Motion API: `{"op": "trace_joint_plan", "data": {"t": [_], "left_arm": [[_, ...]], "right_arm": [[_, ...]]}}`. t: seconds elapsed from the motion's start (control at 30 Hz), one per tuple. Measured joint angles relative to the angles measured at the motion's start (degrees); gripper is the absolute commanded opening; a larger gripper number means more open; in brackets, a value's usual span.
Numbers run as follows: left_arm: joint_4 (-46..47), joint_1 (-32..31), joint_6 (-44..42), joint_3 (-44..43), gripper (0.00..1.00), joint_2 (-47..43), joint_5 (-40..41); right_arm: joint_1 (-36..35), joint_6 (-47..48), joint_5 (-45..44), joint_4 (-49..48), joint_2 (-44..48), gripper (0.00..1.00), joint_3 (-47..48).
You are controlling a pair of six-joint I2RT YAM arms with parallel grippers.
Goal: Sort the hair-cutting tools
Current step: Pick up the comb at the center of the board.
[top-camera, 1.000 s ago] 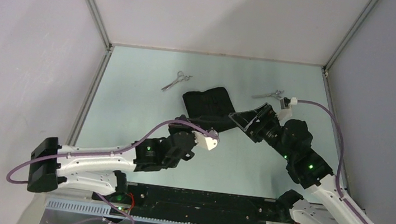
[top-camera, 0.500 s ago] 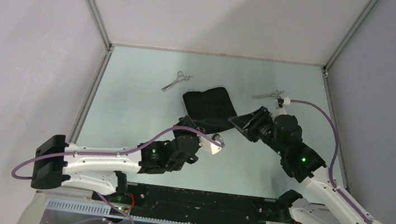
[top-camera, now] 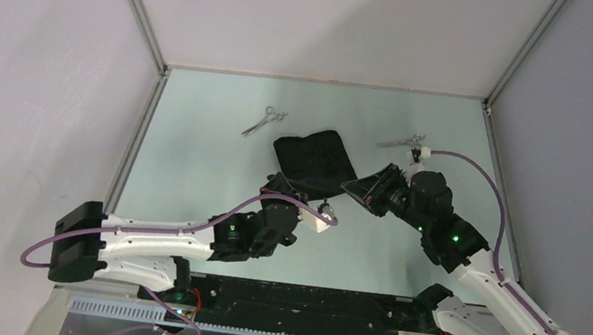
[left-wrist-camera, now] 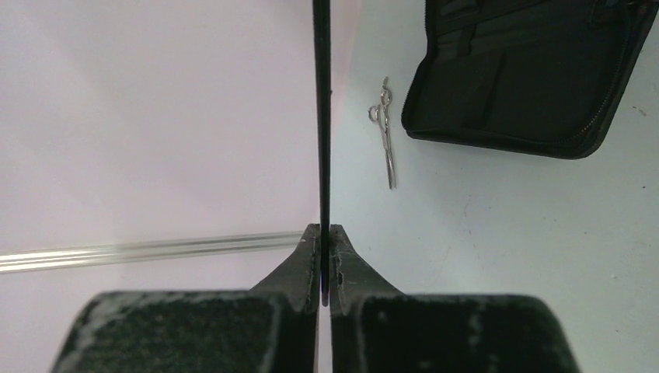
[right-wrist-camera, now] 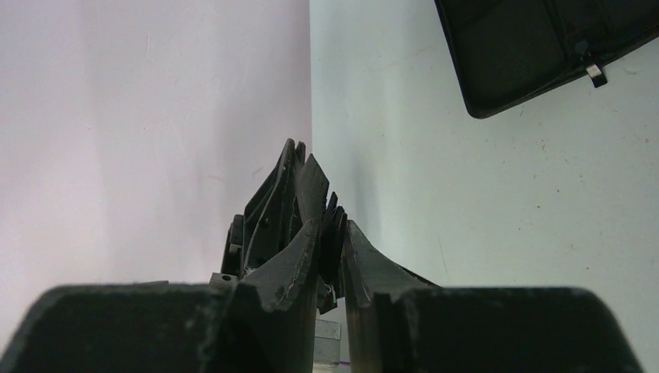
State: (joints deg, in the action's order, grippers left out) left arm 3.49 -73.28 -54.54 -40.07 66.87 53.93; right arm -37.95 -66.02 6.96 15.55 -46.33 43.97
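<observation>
two pairs of silver scissors lie flat on the pale table (top-camera: pixel 193 156). the left scissors (top-camera: pixel 265 120) are off the far left corner of the black zip case (top-camera: pixel 315 159). the right scissors (top-camera: pixel 404 141) are toward the far right, near the right arm's purple cable (top-camera: pixel 479 163). both lie apart from the case, which sits open in the middle of the table with its inner pockets showing.

the left pincer (left-wrist-camera: pixel 322 233) is clenched tight on the flat comb (left-wrist-camera: pixel 322 116). from that wrist the comb is edge-on, a thin black line running straight out past the fingertips. seen from above, this pincer hangs at the near edge of the case.

the right pincer (top-camera: pixel 356 187) sits just off the near right corner of the case, pointing left. its fingers (right-wrist-camera: pixel 307 249) are drawn in on a black toothed piece that stands between them and sticks out beyond the tips. it looks to me like the other end of the flat comb (right-wrist-camera: pixel 299 186) in the left pincer, seen edge-on. whether it clears the table i cannot tell.
</observation>
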Motion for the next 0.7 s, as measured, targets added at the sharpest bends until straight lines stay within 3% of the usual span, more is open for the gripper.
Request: {"op": "trace_joint_plan", "data": {"t": [0.13,0.2,0.23,0.3,0.37,0.47,0.7], "left_arm": [[0.59,0.00,-0.59,0.02,0.06,0.04,0.13],[0.70,0.00,-0.63,0.02,0.22,0.28,0.13],[0.68,-0.02,-0.81,0.02,0.39,0.39,0.11],[0.79,-0.09,-0.61,0.02,0.59,0.52,0.09],[1.01,-0.09,0.02,0.02,0.71,0.52,-0.02],[0.55,0.33,2.95,-0.02,0.81,0.46,-0.79],[-6.38,8.33,15.87,-2.60,0.89,-1.22,-12.41]], "right_arm": [[0.83,-0.24,1.57,-0.13,0.04,0.04,0.00],[1.33,-0.61,2.40,-0.55,0.04,0.00,0.00],[1.51,-0.63,2.62,-0.68,0.04,0.00,0.04],[2.19,-0.57,3.15,-0.68,0.11,0.00,0.09],[2.97,-0.17,3.61,-0.24,0.33,0.00,0.09],[5.49,0.74,3.56,0.81,1.33,0.00,0.09],[14.29,4.11,2.38,1.25,8.63,0.00,-1.70]]}}
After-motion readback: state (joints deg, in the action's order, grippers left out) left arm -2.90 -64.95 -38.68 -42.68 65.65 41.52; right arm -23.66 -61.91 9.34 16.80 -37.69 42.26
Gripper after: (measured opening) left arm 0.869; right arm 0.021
